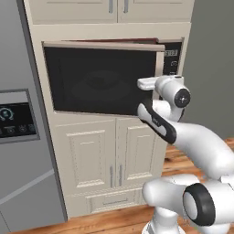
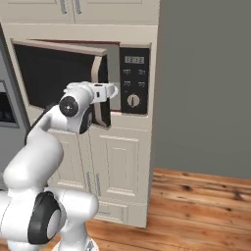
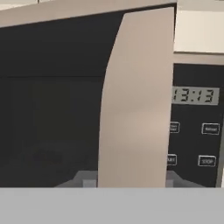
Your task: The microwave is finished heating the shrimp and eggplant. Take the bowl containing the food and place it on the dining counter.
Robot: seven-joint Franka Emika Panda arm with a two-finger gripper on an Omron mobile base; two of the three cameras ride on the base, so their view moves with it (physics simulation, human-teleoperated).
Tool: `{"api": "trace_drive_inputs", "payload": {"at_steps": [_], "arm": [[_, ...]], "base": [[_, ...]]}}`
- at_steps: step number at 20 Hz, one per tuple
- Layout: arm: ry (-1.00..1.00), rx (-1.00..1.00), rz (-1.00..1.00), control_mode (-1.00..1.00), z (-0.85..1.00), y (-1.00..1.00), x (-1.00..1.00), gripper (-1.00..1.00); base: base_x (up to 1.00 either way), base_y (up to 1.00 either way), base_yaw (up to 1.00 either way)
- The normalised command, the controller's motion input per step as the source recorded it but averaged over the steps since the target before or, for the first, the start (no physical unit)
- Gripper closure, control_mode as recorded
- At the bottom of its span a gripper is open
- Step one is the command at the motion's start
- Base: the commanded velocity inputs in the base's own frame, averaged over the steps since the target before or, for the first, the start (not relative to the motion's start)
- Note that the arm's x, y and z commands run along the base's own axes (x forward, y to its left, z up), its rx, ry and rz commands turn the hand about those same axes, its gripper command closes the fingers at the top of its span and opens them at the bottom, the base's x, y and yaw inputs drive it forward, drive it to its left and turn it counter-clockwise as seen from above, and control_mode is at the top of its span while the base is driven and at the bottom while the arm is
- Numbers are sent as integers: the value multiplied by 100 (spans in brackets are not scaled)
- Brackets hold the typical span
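Observation:
The microwave [image 1: 100,80] sits built into the cream cabinetry, and its dark glass door [image 2: 54,73] stands slightly ajar, swung out at the right edge. My gripper [image 3: 131,181] is shut on the door's long beige handle [image 3: 135,100], which runs up between the two fingertips. From the sides, my gripper [image 1: 142,84] [image 2: 113,90] is level with the middle of the handle [image 2: 102,100]. The black button panel [image 3: 194,127] shows 13:13. The bowl, the shrimp and the eggplant are hidden behind the dark door. The dining counter is out of view.
A grey fridge [image 1: 18,137] with a dark touch panel stands close on the left. Cream panelled cabinet doors [image 1: 109,151] are below the microwave. A grey wall [image 2: 206,83] and wooden floor [image 2: 196,206] lie to the right.

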Motion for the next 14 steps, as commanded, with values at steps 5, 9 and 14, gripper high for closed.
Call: {"api": "trace_drive_inputs", "payload": {"at_steps": [5,9,14], "arm": [[0,0,0,-100,61,92,-100,100],[0,0,0,-100,55,100,-100,100],[0,0,-3,-100,53,100,-100,100]], "base": [[0,0,0],[0,0,0],[0,0,0]]}}
